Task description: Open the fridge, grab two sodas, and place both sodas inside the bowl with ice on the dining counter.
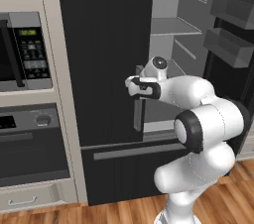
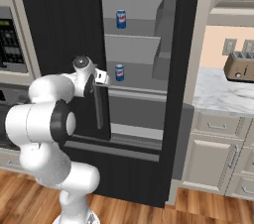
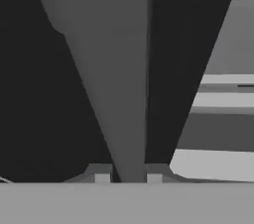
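Note:
The black fridge [image 1: 104,44] has its right door [image 2: 181,69] swung open on grey shelves. Two blue and white sodas stand inside, one on an upper shelf [image 2: 121,19] and one on the shelf below [image 2: 119,72]. My gripper [image 3: 128,176] straddles the grey bar handle [image 3: 116,84] of the left door, with a fingertip [image 3: 101,176] pressed on each side. From the base it sits at the handle's upper end [image 1: 135,88] [image 2: 102,76]. The bowl with ice and the dining counter are out of view.
A microwave [image 1: 25,49] and an oven [image 1: 30,143] stand left of the fridge. Door bins [image 1: 228,44] jut from the open right door. A toaster [image 2: 240,67] sits on a marble counter [image 2: 223,96] over beige drawers to the right.

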Available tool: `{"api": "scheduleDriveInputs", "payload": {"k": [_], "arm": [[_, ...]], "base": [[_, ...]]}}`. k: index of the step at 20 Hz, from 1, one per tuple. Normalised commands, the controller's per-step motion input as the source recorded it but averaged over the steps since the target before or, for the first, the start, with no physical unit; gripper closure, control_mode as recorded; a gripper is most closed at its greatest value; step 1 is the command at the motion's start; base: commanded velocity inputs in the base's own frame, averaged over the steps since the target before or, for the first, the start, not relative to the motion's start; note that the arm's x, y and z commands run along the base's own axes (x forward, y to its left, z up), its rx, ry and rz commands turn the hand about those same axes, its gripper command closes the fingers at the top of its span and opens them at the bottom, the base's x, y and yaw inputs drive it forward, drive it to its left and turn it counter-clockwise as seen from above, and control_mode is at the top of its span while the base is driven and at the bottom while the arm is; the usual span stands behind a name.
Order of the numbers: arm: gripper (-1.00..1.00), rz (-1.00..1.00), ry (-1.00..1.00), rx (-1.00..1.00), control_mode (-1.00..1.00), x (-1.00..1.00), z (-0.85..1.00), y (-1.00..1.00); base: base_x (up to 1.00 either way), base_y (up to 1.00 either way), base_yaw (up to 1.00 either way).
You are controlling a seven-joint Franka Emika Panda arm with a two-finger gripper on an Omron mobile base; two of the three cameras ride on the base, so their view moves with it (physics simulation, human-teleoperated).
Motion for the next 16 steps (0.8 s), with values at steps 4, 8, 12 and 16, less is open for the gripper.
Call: {"api": "scheduleDriveInputs", "payload": {"k": [4,8,12,16], "arm": [[1.0,0.06,-0.1,0.02,-1.0,-1.0,-0.12,0.14],[1.0,0.07,-0.09,0.01,-1.0,-1.0,-0.08,0.37],[1.0,0.07,-0.04,0.0,-1.0,-1.0,-0.03,0.55],[-1.0,0.06,-0.01,0.0,-1.0,-1.0,-0.01,0.67]], "base": [[0.0,0.0,0.0],[0.0,0.0,0.0],[0.0,0.0,0.0],[0.0,0.0,0.0]]}}
